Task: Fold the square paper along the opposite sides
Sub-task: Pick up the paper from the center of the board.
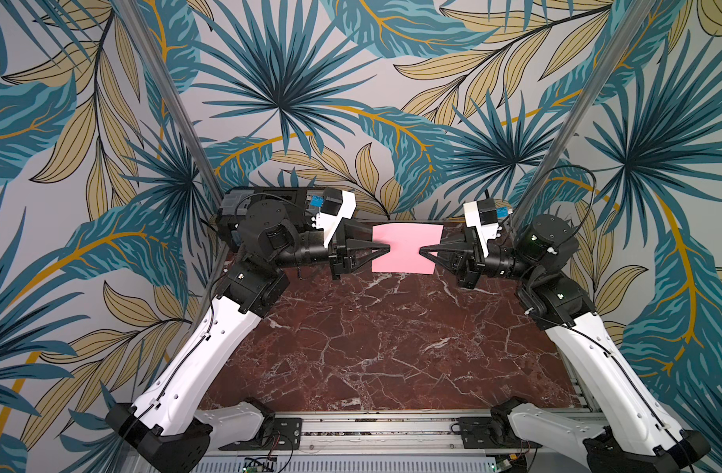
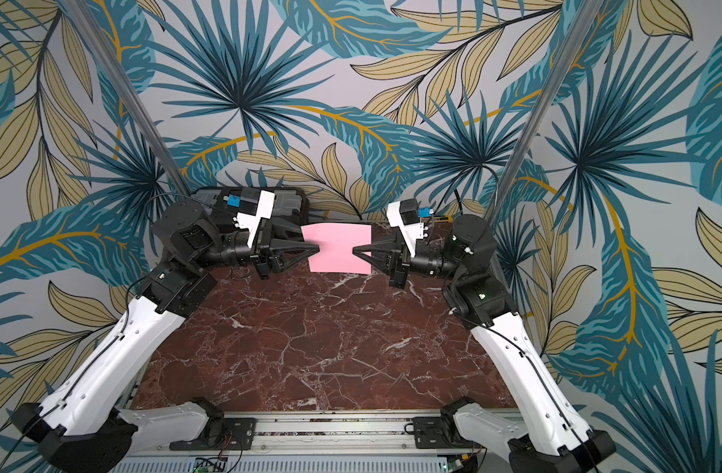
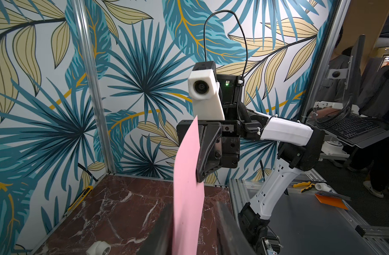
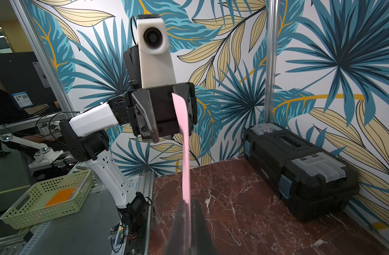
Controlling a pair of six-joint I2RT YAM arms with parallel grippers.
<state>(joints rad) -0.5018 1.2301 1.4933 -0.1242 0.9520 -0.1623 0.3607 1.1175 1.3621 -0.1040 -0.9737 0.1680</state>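
The square paper hangs in the air above the far end of the marble bench, stretched between the left gripper and the right gripper, which face each other at its opposite side edges. In both top views the tips overlap the sheet and the gap between each pair cannot be made out. The right wrist view shows the right gripper's fingers pressed together on the paper's edge. In the left wrist view the left gripper's fingers stand spread on either side of the sheet, with a gap showing on one side. Both wrist views see the paper nearly edge-on, and its near end is cut off by the frame. A black toolbox sits at the bench's far corner, largely hidden behind the left arm in both top views. A white pipe elbow is cropped at the picture's edge.
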